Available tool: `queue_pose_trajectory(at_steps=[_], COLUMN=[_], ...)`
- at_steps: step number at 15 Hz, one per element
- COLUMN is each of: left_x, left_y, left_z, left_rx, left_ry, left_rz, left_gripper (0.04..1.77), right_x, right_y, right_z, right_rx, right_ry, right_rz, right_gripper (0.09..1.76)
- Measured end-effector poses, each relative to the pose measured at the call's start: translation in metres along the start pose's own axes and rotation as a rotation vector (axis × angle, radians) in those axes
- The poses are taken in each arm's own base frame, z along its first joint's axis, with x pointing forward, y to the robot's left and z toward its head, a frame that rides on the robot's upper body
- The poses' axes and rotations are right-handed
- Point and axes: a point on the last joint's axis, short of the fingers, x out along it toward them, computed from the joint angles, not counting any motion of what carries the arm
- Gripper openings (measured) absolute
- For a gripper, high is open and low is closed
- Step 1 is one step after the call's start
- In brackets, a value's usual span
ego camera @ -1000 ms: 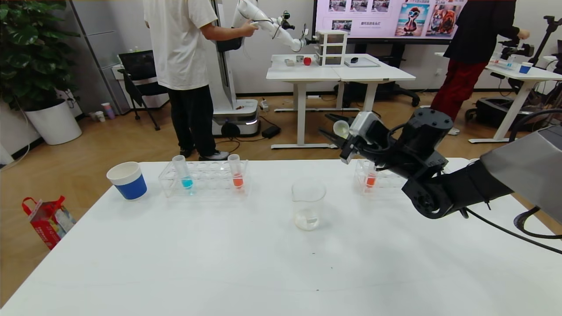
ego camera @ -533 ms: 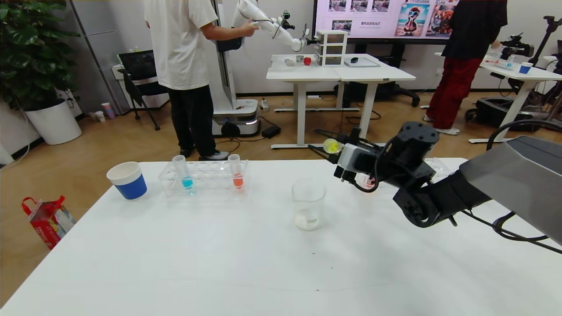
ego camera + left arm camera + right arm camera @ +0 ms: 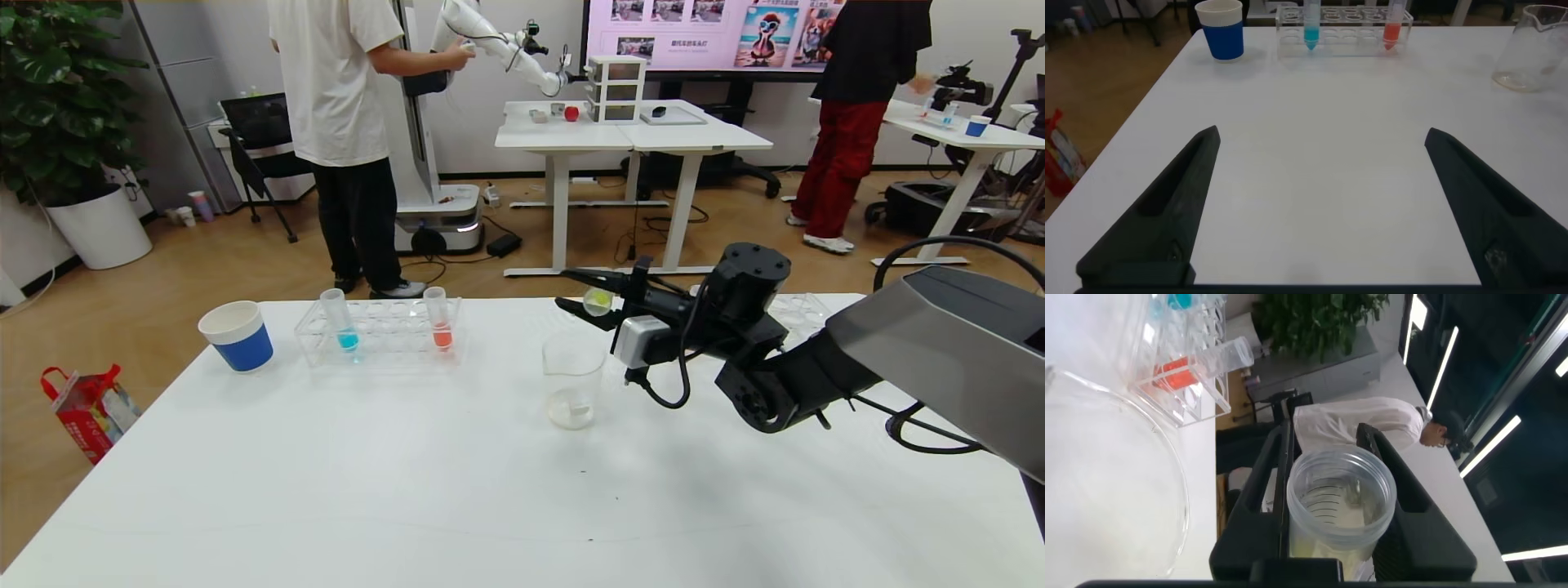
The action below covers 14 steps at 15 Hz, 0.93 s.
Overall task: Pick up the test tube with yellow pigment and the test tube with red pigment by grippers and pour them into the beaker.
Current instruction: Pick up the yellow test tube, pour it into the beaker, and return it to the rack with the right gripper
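Tipping sideways above the beaker (image 3: pixel 574 378), the right gripper (image 3: pixel 589 304) had its fingers clenched on the test tube with yellow pigment (image 3: pixel 598 301), mouth turned toward the glass rim and the pour, by my read, just about to start. Whether any yellow had gone in yet was hard to tell; the beaker's bottom looked nearly clear. The test tube with red pigment (image 3: pixel 440 319) stood upright in its rack (image 3: pixel 380 336) beside a blue one (image 3: pixel 340 319), untouched, so half the job was left. Low over the near desk (image 3: pixel 408 482), the left gripper (image 3: pixel 1319 204) held its fingers released, with open room ahead and the paper cup (image 3: pixel 237 335) well off.
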Motion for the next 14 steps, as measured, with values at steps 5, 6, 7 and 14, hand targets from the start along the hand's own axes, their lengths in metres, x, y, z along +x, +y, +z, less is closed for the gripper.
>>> queue_pose_trajectory(at_steps=[5, 6, 7, 14], left_x=[0.000, 0.000, 0.000, 0.000], left_y=[0.000, 0.000, 0.000, 0.000], left_z=[0.000, 0.000, 0.000, 0.000], left_rx=[0.000, 0.000, 0.000, 0.000], left_ry=[0.000, 0.000, 0.000, 0.000], left_rz=[0.000, 0.000, 0.000, 0.000], left_gripper=[1.75, 1.75, 1.75, 1.75], right_x=[0.004, 0.004, 0.004, 0.007], right_y=[0.002, 0.004, 0.004, 0.001], right_z=[-0.003, -0.005, -0.006, -0.010], right_rx=[-0.112, -0.140, -0.159, -0.286], right_ry=[-0.043, -0.045, -0.045, -0.048], right_rz=[0.038, 0.052, 0.055, 0.037], right_gripper=[0.53, 0.53, 0.53, 0.53])
